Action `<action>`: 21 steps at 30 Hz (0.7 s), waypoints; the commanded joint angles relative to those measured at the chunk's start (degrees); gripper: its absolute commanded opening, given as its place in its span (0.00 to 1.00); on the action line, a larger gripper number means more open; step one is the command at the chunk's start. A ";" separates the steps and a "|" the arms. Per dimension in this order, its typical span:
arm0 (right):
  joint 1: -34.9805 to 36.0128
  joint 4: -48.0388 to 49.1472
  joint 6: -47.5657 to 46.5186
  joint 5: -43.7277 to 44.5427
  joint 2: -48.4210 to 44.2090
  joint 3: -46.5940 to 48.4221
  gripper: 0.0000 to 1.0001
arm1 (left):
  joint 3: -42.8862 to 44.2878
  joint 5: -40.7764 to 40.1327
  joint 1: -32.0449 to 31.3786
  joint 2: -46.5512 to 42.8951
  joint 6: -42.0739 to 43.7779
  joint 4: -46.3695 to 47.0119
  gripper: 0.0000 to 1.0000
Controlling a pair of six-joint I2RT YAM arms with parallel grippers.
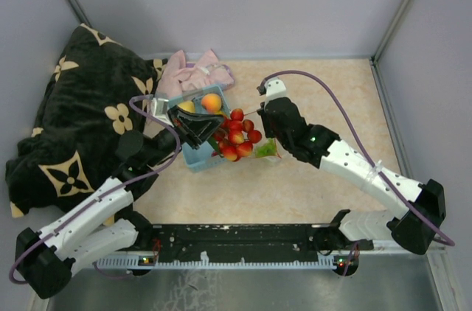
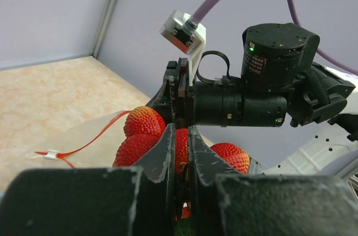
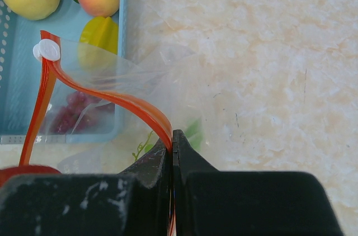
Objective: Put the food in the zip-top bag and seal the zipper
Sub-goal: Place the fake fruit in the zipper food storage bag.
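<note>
Though curved, zipper between right jaws.

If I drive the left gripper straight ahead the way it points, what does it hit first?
Beyond the red berry cluster it holds, likely the right arm's black wrist straight ahead; the gap is hard to judge.

A black cushion with beige flowers filled the left of the frame; a pink cloth lay just above a light-blue basket on the beige table.
</note>
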 commanded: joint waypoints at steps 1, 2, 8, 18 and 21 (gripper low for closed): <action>0.72 2.47 0.39 -0.04 -0.07 3.32 0.00 | 0.32 -2.30 -2.74 2.82 2.26 8.87 0.00; 0.71 2.41 0.40 -0.17 -0.06 3.31 0.00 | -0.04 -2.75 -3.06 3.57 2.64 9.89 0.00; 0.72 2.25 0.39 -0.32 -0.39 3.14 0.00 | -1.78 -6.52 -4.35 8.01 5.79 12.06 0.00; 0.78 2.74 0.57 -1.65 -0.69 3.05 0.00 | -0.83 -15.17 -7.77 11.81 14.31 8.50 0.00; 0.73 2.90 0.95 -2.52 -0.61 3.26 0.00 | 0.02 -18.47 -9.51 12.54 17.25 6.82 0.00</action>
